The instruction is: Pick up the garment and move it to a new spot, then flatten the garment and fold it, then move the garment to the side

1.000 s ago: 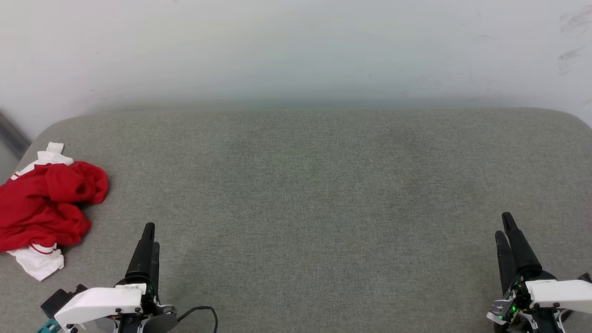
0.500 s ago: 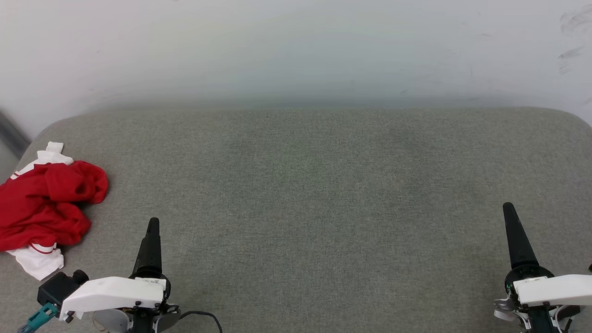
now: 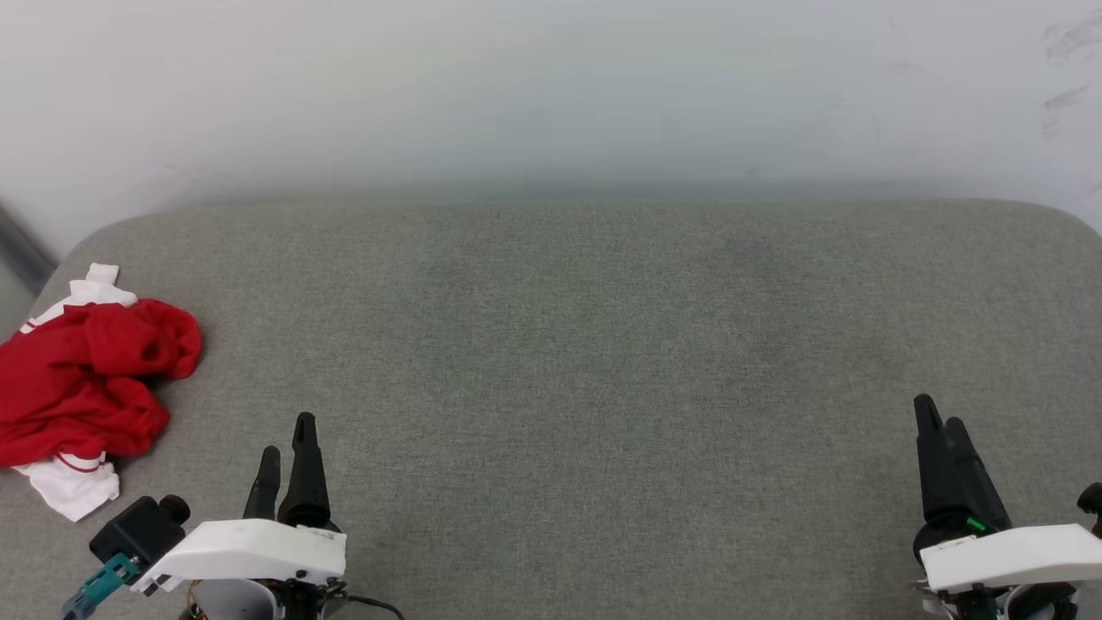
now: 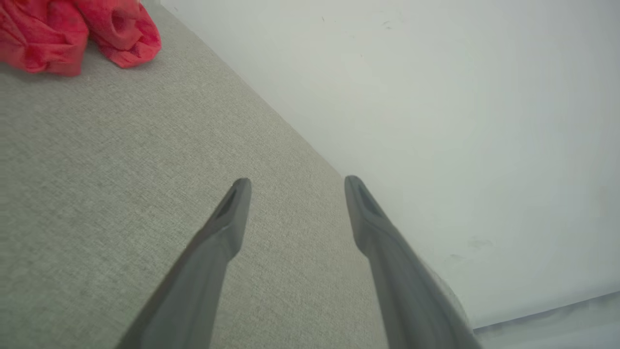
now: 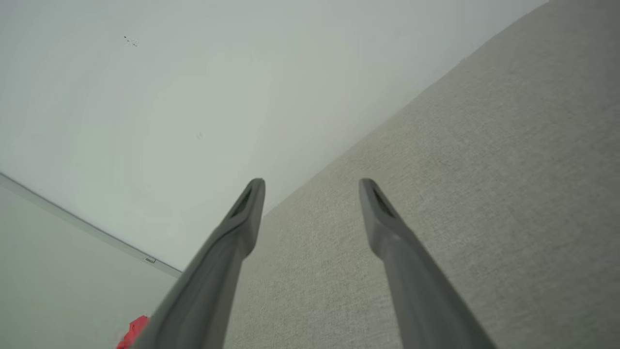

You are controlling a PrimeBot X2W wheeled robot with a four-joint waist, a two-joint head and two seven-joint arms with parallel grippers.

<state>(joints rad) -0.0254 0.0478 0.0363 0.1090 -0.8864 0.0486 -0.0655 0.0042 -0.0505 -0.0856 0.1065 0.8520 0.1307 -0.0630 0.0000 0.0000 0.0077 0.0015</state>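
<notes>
Gaping wide, left gripper [image 3: 287, 436] and right gripper [image 3: 938, 412] hover over the grey fabric cushion [image 3: 568, 344] (crumpled red-and-white T-shirt [image 3: 77, 379]: left edge).

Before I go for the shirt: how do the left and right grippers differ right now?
The left gripper sits close to the crumpled red shirt; the right gripper is far across the grey cushion. In the head view the left gripper's fingers show a gap, while the right gripper's overlap. Both are open, empty and off the shirt.
</notes>
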